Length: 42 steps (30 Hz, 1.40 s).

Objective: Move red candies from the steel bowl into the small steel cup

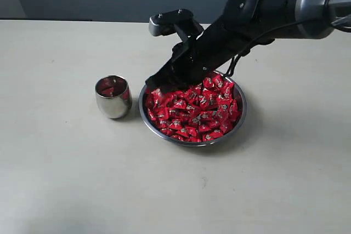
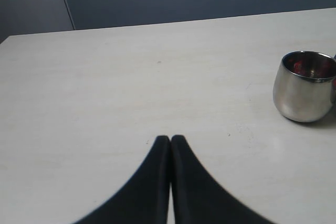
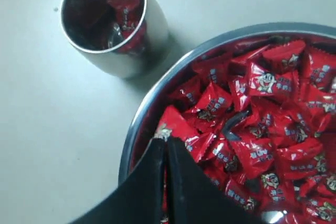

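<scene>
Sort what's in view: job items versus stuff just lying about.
Job: red candies, steel bowl, small steel cup with some candies inside, right tool shut above the pile.
Not in play: left tool, shut, idle over the table; apart from those, only the wall behind.

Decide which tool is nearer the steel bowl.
Right. The right tool reaches over the steel bowl at its rim; the left tool hovers over table, past the small steel cup.

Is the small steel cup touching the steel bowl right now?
Apart. The right wrist view shows a shadowed strip of table between the small steel cup and the steel bowl.
</scene>
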{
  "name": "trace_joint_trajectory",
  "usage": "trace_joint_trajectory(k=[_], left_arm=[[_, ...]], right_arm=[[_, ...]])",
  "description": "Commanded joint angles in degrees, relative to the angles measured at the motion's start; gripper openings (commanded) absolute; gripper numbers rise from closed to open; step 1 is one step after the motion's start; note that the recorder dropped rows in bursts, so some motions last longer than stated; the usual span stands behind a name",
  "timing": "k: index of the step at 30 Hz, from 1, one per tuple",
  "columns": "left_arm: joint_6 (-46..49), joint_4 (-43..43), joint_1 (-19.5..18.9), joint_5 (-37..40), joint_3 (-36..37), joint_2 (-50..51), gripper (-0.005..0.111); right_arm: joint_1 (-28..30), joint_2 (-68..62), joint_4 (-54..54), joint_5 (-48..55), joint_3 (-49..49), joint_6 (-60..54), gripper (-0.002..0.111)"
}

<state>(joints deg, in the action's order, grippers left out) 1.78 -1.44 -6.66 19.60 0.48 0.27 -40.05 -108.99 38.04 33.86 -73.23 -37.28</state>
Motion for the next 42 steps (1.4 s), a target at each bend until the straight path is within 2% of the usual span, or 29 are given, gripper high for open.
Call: trace_joint_trajectory(k=[1,4,9,14,17,19,22,24,35,37,40,42], left_arm=[[-0.1,-0.1,0.5,-0.3,-0.5,-0.3,0.0],[-0.1,-0.1,0.5,-0.3,-0.5,-0.3,0.0],[-0.1,-0.1,0.5,-0.3,-0.5,-0.3,0.0],[-0.1,-0.1,0.5,-0.3,-0.5,-0.3,0.0],[-0.1,-0.1,0.5,-0.3,-0.5,-0.3,0.0],[-0.1,-0.1,0.5,-0.3,-0.5,-0.3,0.0],[-0.1,-0.1,0.5,-0.3,-0.5,-0.3,0.0],[-0.1,-0.1,0.5,-0.3,-0.5,-0.3,0.0],[-0.1,-0.1,0.5,-0.3,-0.5,-0.3,0.0],[-0.1,-0.1,0.5,-0.3,-0.5,-0.3,0.0],[-0.1,-0.1,0.5,-0.3,-0.5,-0.3,0.0],[-0.1,-0.1,0.5,-0.3,-0.5,-0.3,0.0]], right_arm=[[-0.1,1.2,4.1,-0.2,-2.0,-0.8,0.002],[-0.8,0.7,7.6,-0.7,-3.9,-3.4,0.002],[-3.9,-2.6,6.8,-1.4,-9.4,-3.4,0.002],[-4.5,-4.8,-1.2,0.6,-11.9,-1.3,0.002],[-3.5,-5.3,-12.4,4.0,-11.9,7.1,0.014],[-3.2,-6.0,-17.0,5.6,-11.9,11.3,0.028],[-3.2,-7.5,-18.5,6.7,-11.9,12.4,0.045],[-3.2,-8.7,-18.4,6.7,-11.9,12.4,0.047],[-3.2,-13.5,-15.5,5.0,-11.9,12.5,0.044],[-3.2,-13.8,-15.3,4.0,-11.9,12.5,0.032],[-3.2,-13.8,-15.2,2.6,-11.9,12.5,0.004],[-3.2,-13.8,-15.2,2.4,-11.9,12.5,0.0]])
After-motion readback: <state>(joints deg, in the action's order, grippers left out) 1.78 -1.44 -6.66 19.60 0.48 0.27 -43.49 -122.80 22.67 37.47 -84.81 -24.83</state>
